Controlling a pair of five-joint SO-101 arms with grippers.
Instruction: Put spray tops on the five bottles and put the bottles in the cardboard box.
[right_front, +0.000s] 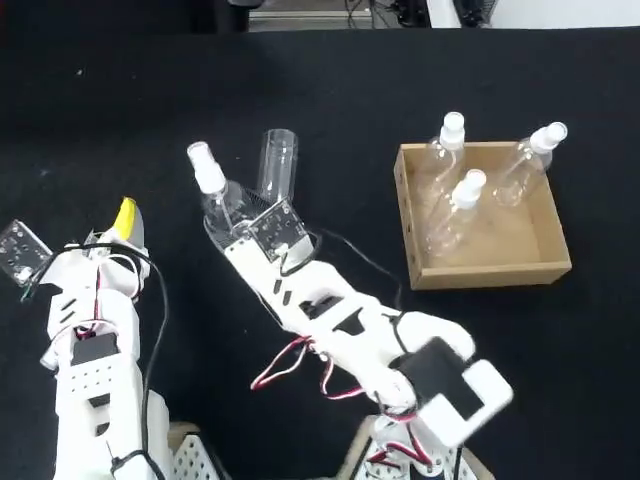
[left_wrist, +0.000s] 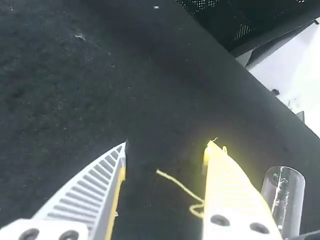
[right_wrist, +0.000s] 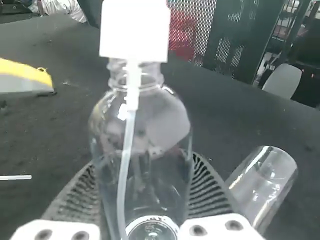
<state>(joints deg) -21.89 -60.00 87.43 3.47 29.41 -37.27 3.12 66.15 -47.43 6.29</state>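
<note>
1. The right pincer (right_wrist: 145, 167) is gripping a clear bottle (right_wrist: 145, 120) around its lower body, with the fingers pressing in on both sides. The bottle's base is getting cut off at the edge of the wrist view.
2. A white spray top (right_wrist: 134, 30) is sitting on that bottle's neck, with its dip tube hanging down inside.
3. The left pincer (left_wrist: 167, 147) is hanging partly open over the black desk (right_front: 120, 90), gripping nothing.
4. A clear container (right_front: 278, 160) is standing just beside the held bottle — can't tell if it's a bottle or a cap.
5. Three topped bottles (right_front: 455, 215) are leaning inside the cardboard box (right_front: 485, 270) — their see-through bodies are hard to make out.
</note>
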